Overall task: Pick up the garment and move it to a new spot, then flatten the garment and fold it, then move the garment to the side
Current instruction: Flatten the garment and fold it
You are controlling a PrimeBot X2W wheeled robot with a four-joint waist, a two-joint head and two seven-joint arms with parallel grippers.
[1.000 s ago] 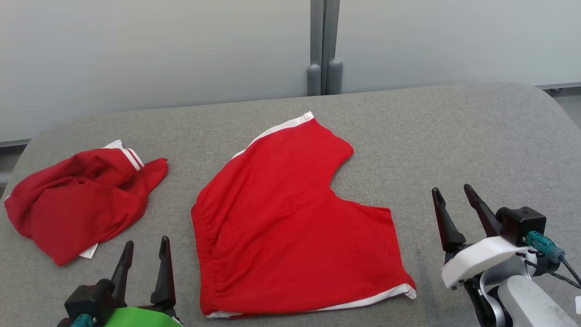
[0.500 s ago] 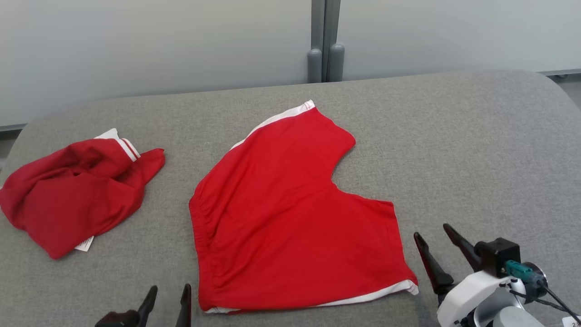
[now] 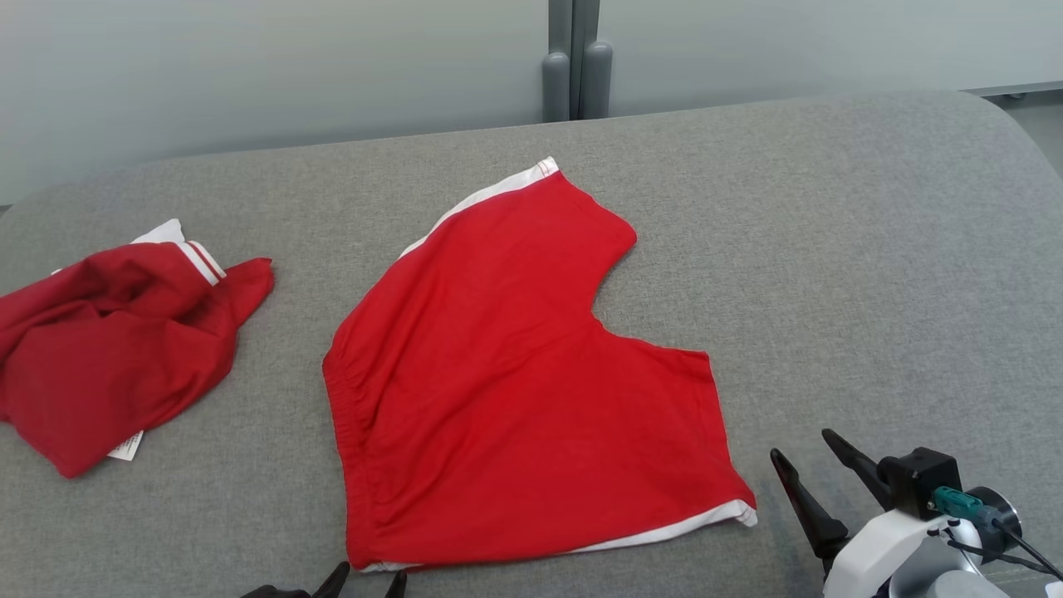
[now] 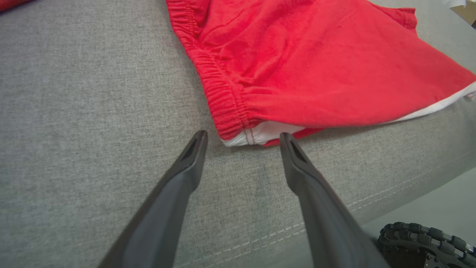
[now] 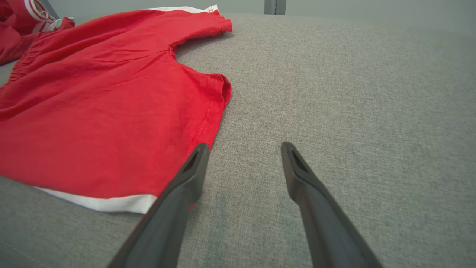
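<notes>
The garment [image 3: 515, 382] is a pair of red shorts with white side stripes, spread flat in the middle of the grey surface [image 3: 830, 249]. Its elastic waistband runs down its left edge. My left gripper [image 3: 363, 577] is open at the bottom edge, just short of the waistband's near corner [image 4: 238, 134]. In the left wrist view the left gripper [image 4: 241, 137] has that corner close ahead of its fingertips, not touching. My right gripper [image 3: 801, 457] stands open, empty, just right of the near leg hem [image 3: 739, 515]. The right gripper [image 5: 243, 149] has its left finger beside the hem [image 5: 219, 111].
A second red garment [image 3: 108, 340] with white trim lies crumpled at the far left, also seen in the right wrist view [image 5: 22, 26]. A pale wall with a grey post [image 3: 573, 58] stands behind. The surface's front edge [image 4: 334, 212] is close beneath my left gripper.
The head camera has tilted and shifted, sliding the scene left and up. Both grippers sit lower in the picture than before. The left one now shows just its fingertips. The garments lie as they did.
</notes>
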